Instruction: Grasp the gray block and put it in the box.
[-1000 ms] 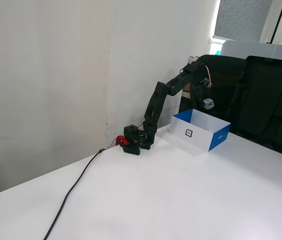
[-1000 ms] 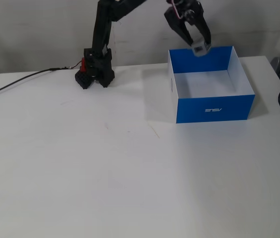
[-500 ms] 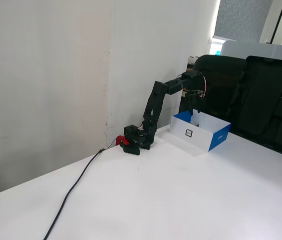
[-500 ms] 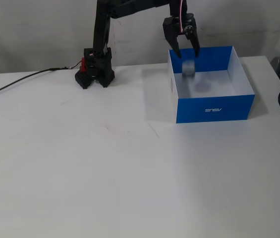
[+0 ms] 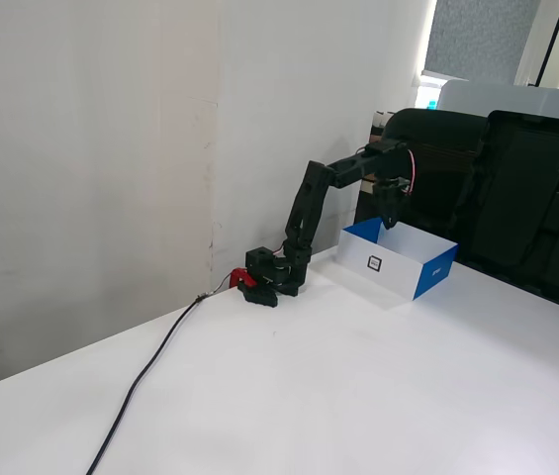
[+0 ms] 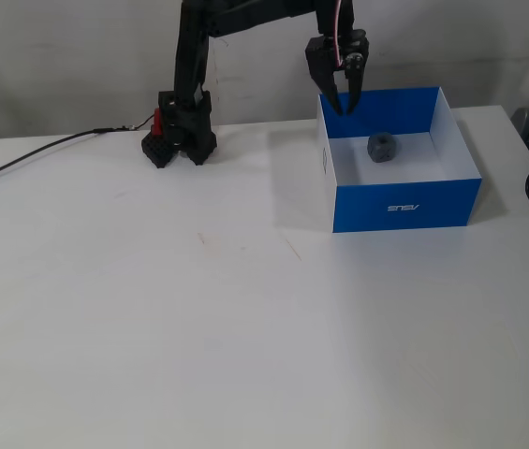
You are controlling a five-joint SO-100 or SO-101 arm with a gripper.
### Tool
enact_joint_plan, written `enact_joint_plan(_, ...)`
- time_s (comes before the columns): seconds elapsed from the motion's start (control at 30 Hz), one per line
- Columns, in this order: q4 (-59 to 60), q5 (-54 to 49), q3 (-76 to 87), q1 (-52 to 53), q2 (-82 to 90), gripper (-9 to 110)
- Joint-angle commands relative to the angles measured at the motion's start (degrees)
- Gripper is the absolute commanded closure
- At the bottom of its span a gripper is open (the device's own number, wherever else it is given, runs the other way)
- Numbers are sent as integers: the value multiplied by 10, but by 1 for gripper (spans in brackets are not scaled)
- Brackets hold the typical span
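The gray block (image 6: 382,147) lies on the white floor of the box (image 6: 404,204), near its back middle. It is hidden behind the box wall in the other fixed view, where the box (image 5: 383,265) shows its white side panel with a dark square mark. My gripper (image 6: 344,110) points down over the box's back left corner, above and left of the block and apart from it. It holds nothing, and its jaws look only slightly apart. It also shows over the box's far end in the other fixed view (image 5: 388,216).
The arm's base (image 6: 178,142) stands left of the box at the table's back edge, with a black cable (image 6: 30,161) running left. Dark chairs (image 5: 516,198) stand behind the box. A wall rises behind the table.
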Motion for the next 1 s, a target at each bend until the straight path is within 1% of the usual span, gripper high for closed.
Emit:
enact_joint_plan(0.0,25,3,-52,-40,88,101)
enact_joint_plan(0.2,25,20,-21,-161,147,101)
enact_joint_plan(0.37,22,20,4,-322,179,101)
enact_joint_plan(0.47,-5,19,40,-423,200,101)
enact_joint_plan(0.57,-62,18,114,-508,250,101)
enact_joint_plan(0.67,-107,19,202,-568,307,101)
enact_joint_plan(0.97,-238,27,488,-679,503,101)
